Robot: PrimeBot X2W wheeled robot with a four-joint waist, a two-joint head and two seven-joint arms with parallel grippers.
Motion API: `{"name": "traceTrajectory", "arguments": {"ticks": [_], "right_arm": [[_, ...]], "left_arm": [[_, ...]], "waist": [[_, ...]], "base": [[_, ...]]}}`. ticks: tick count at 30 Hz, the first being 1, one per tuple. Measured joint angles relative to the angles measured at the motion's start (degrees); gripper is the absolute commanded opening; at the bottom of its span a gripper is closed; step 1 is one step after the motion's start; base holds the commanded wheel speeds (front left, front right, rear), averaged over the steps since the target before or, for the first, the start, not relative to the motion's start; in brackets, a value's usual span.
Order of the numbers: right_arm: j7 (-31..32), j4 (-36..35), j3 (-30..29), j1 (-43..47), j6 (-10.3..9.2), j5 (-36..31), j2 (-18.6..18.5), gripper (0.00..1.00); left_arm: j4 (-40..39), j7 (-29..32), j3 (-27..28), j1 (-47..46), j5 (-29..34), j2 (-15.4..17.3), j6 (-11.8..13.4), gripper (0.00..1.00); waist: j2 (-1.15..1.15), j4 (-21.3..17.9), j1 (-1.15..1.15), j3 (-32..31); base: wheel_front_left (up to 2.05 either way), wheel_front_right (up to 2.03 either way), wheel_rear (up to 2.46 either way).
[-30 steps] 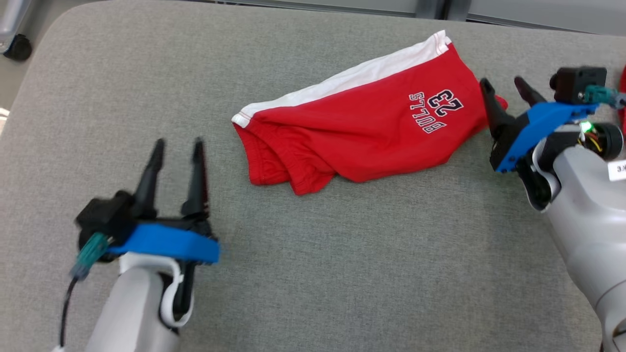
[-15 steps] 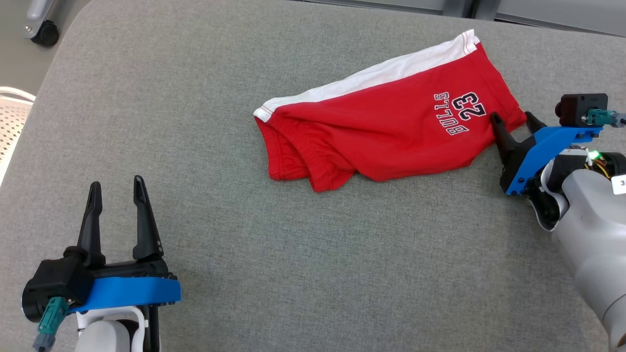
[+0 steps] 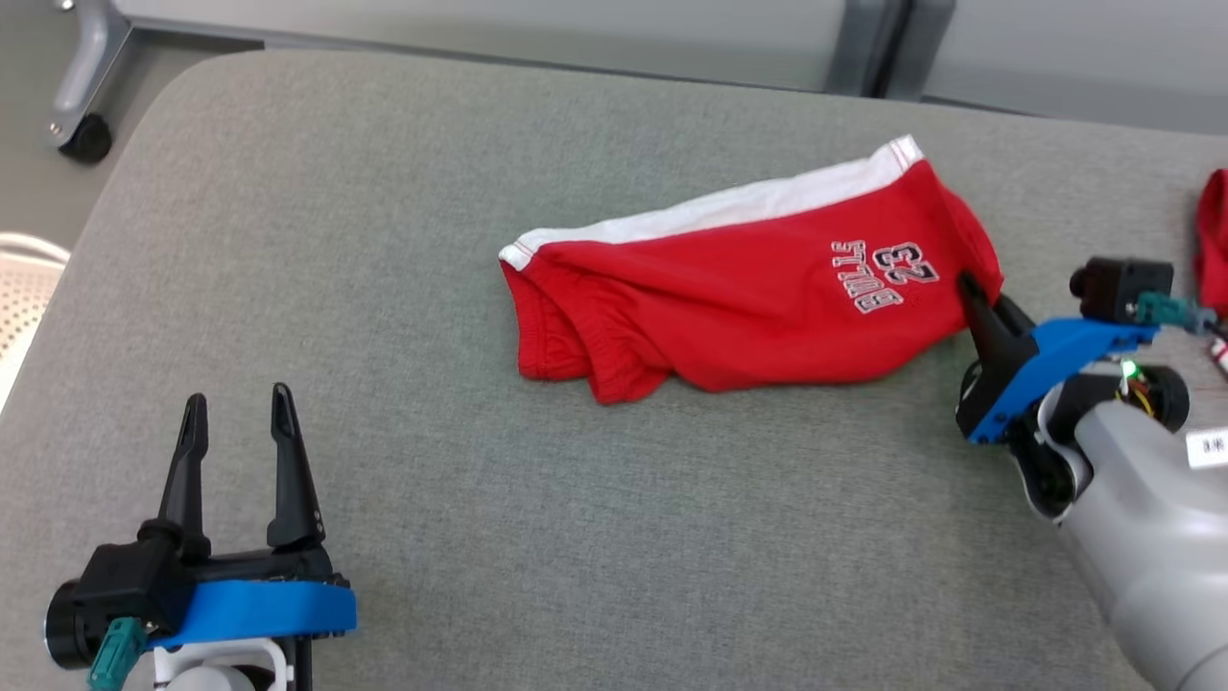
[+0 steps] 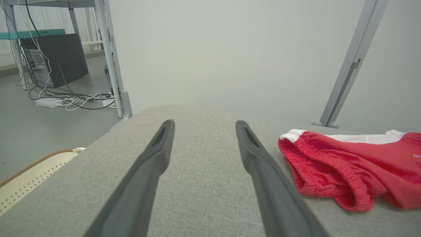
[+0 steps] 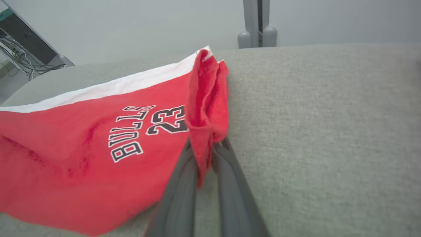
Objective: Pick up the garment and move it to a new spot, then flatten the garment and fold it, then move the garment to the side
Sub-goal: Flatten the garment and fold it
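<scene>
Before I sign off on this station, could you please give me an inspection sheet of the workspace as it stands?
Surface: grey padded tabletop, no stains seen.
Job's things: red shorts with a white stripe, lying rumpled mid-table, one corner pinched up.
Clutter: second red cloth at the table's right edge, partly out of frame.
Grippers: left gripper open, over bare table, apart from the shorts; right gripper shut on the shorts' corner.
Cables: loose cables on the floor beside a computer tower.
Surroundings: metal frame with a caster wheel; pale perforated basket beside the table.
</scene>
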Motion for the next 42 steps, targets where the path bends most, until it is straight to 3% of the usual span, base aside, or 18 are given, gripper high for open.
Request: {"name": "traceTrajectory", "arguments": {"ticks": [7, 13, 25, 31, 42], "right_arm": [[-1.45, -7.87, -0.65, 10.55, 0.0, 6.14, -2.5, 0.0], [-1.98, -13.47, -5.67, 21.32, 0.0, 12.17, -4.09, 0.0], [-2.15, -20.12, -14.43, 25.89, 0.0, 7.38, -4.55, 0.0], [-2.15, -24.47, -15.13, 23.8, -0.01, 3.46, -1.65, 0.0], [-0.49, -32.25, -6.99, 17.44, -0.01, -2.3, 6.31, 0.0]], "left_arm": [[-0.62, 0.01, 0.41, 2.2, 0.62, -0.04, 0.05, 1.0], [-0.96, 0.01, 0.22, 2.94, 1.2, -0.03, 0.02, 1.0], [-0.71, 0.01, 0.27, 3.4, 2.03, -0.03, -0.14, 1.0], [-0.7, 0.0, 0.49, 3.88, 2.1, -0.03, -0.26, 1.0], [-0.52, 0.01, -0.46, 3.75, 1.3, -0.04, -0.08, 1.0]], "waist": [[0.0, -3.21, -0.01, -3.35], [-0.01, -4.93, -0.01, -5.04], [0.0, -6.13, 0.0, -6.22], [-0.01, -6.19, 0.0, -7.12], [0.0, -4.39, 0.0, -6.85]], "base": [[0.0, 0.0, 0.0], [0.0, 0.0, 0.0], [0.0, 0.0, 0.0], [0.0, 0.0, 0.0], [0.0, 0.0, 0.0]]}}
